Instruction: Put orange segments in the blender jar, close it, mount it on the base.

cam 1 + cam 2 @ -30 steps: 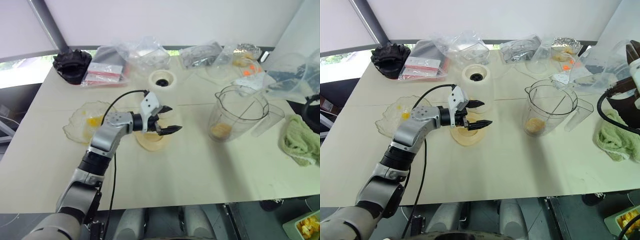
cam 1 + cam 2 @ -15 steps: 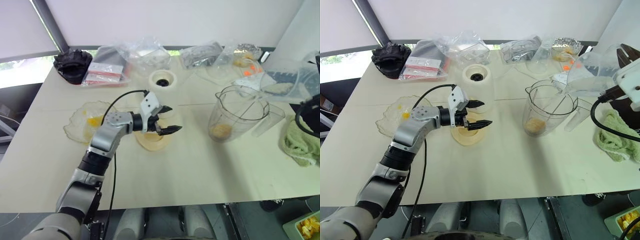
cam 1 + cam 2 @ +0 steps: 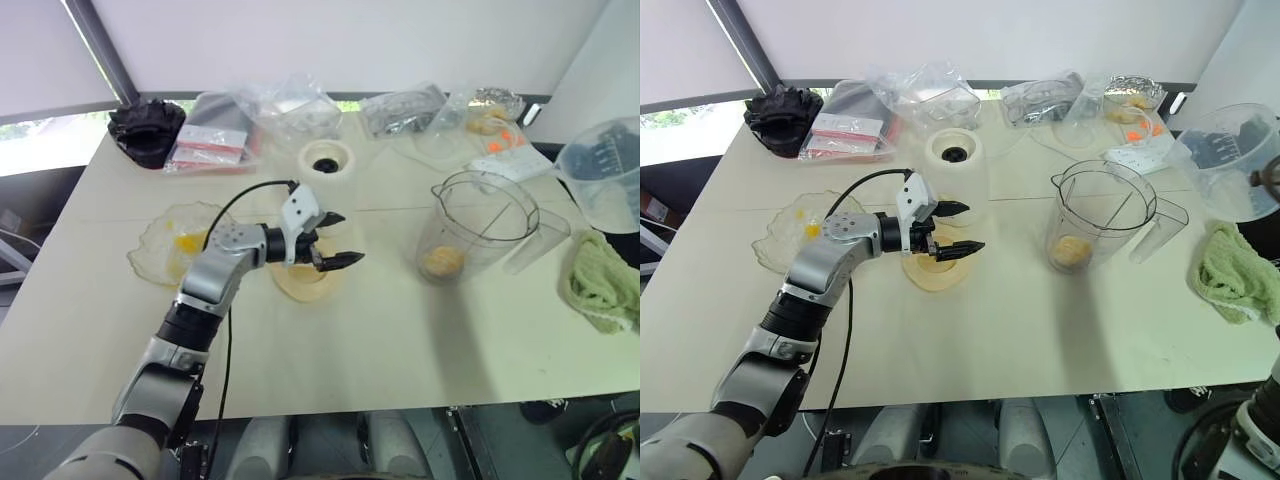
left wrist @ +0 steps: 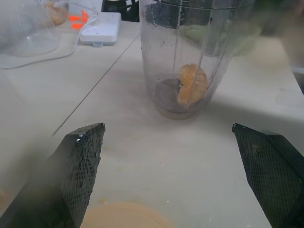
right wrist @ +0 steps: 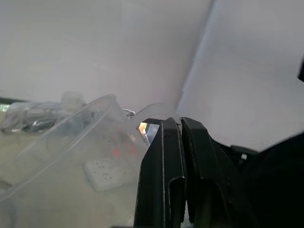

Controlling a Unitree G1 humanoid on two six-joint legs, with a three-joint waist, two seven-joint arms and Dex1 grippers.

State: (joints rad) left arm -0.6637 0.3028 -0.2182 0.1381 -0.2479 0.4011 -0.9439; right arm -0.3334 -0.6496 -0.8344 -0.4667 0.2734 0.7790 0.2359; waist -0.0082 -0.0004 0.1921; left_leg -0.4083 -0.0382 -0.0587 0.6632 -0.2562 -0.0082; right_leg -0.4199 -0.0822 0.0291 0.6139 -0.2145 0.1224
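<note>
I see the blender jar (image 3: 1101,217) standing toward the right side of the bench (image 3: 1040,340), tall and see-through, with a soft lump of orange segments (image 3: 1071,251) at its bottom. My left wrist view shows them close up, pale orange and lumpy, sitting by the dark bottom of the jar. The base (image 3: 953,148) is round and cream-white with a dark hole on top, near the back edge of the bench among crinkly plastic bags (image 3: 930,100). A flat round cream lid (image 3: 936,270) lies near the middle, under my left end effector (image 3: 958,227), which is wide open and holds nothing. A shallow clear dish (image 3: 795,228) with a yellow bit in it sits toward the left edge. My right end effector (image 5: 180,130) is squeezed shut on the rim of a clear plastic cup (image 3: 1230,170), held up past the right edge. A fuzzy green cloth (image 3: 1230,280) lies near that edge.
</note>
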